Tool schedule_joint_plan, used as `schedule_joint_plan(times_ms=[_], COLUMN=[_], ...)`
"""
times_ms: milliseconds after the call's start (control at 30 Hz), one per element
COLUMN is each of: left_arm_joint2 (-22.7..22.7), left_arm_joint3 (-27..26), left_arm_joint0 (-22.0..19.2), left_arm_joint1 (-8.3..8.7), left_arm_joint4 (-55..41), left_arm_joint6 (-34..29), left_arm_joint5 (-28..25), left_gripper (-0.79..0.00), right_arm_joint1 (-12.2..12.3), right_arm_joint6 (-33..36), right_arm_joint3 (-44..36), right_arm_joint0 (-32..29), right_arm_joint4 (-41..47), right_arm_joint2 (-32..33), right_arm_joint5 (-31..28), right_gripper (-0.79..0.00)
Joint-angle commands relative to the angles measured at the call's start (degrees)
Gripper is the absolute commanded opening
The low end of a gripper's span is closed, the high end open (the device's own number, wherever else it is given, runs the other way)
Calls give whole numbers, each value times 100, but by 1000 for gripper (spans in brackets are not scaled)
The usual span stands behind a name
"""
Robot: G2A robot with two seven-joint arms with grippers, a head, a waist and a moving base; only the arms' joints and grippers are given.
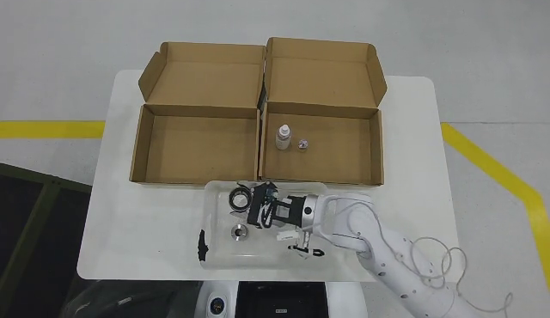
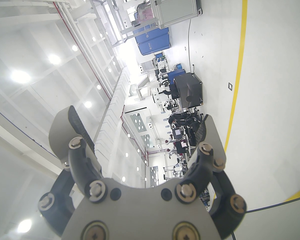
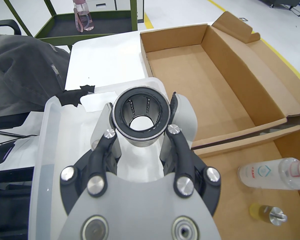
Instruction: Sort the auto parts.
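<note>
Metal bearing sleeve (image 3: 140, 139) clamped in right end effector (image 3: 142, 108), above clear bin (image 1: 210, 232) on surface (image 1: 112, 223). Left end effector (image 2: 138, 119) empty, jaws apart. Advice: keep squeeze firm, clear wall of cardboard box (image 3: 190, 76), lower near floor before release; round sleeve likely rolls.

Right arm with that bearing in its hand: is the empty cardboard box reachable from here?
Probably yes. The right hand holds the linear bearing over the clear tray, and the empty cardboard box sits beside the tray, lid open, nothing between them. Only its near wall needs clearing.
</note>
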Motion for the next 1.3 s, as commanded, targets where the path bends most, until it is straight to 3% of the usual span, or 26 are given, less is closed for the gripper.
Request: schedule_joint_plan(times_ms=[0, 600, 1267], left_arm_joint2=[0, 0, 0], left_arm_joint3=[0, 0, 0], left_arm_joint0=[0, 0, 0], left_arm_joint1=[0, 0, 0], left_arm_joint4=[0, 0, 0], left_arm_joint6=[0, 0, 0], left_arm_joint5=[0, 0, 0], left_gripper=[0, 0, 0], right_arm_joint1=[14, 92, -40], right_arm_joint6=[-28, -479, -696], right_arm_joint3=[-53, -331, 248], right_arm_joint0=[-29, -106, 431], right_arm_joint4=[20, 266, 177], right_arm_joint2=[98, 734, 481], right_arm_joint5=[33, -19, 187], right_gripper=[-785, -785, -785])
